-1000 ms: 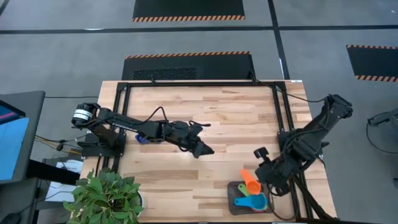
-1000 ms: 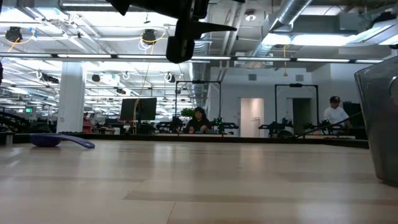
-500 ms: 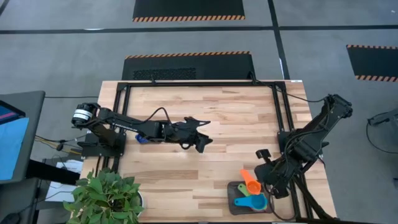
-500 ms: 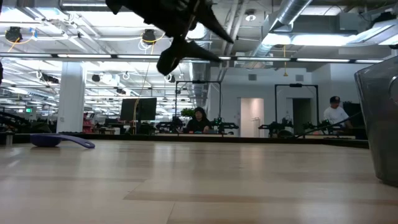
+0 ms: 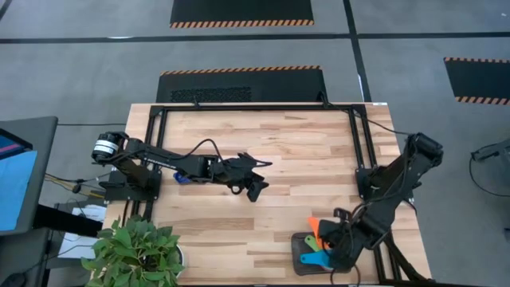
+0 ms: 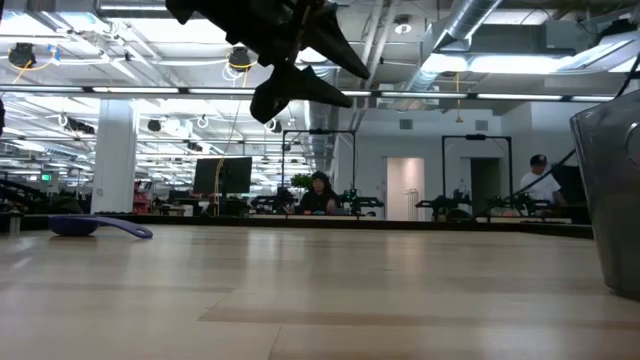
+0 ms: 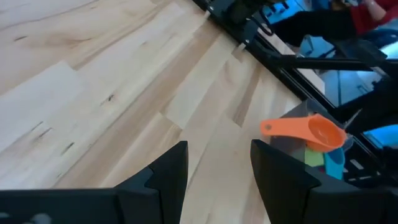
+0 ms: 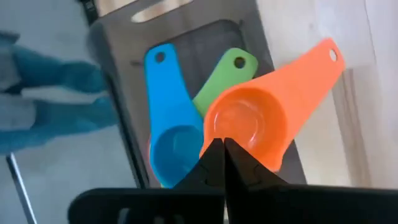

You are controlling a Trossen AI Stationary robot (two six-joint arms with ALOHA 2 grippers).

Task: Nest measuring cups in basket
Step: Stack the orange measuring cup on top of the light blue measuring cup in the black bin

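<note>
The dark grey basket [image 5: 296, 263] sits at the table's near right corner and shows again in the right wrist view [image 8: 118, 56]. An orange cup [image 8: 249, 124] lies in it on top of a blue cup [image 8: 168, 143] and a green cup [image 8: 227, 78], its handle [image 5: 313, 226] reaching out over the basket's edge. My right gripper [image 8: 219, 149] hangs shut over the orange cup, pointing down. Another blue cup [image 5: 182, 177] lies on the table at the left. My left gripper [image 5: 255, 190] hovers open over the table's middle, with nothing between its fingers. My right gripper's shut fingertips [image 8: 214, 155] stand right at the orange cup's rim [image 8: 208, 134], on the side away from the handle, coming from above. Whether they touch the rim I cannot tell.
A potted plant [image 5: 135, 251] stands at the near left corner. A black frame [image 5: 255, 108] runs along the table's far edge and sides. Bare wood lies between the left blue cup and the basket. People sit in the room beyond [image 6: 320, 195].
My right gripper has gone down and toward the table's near edge, rolling as it went, and now hangs over the cups in the basket. My left gripper has turned about its wrist and tipped, staying over the table's middle.
</note>
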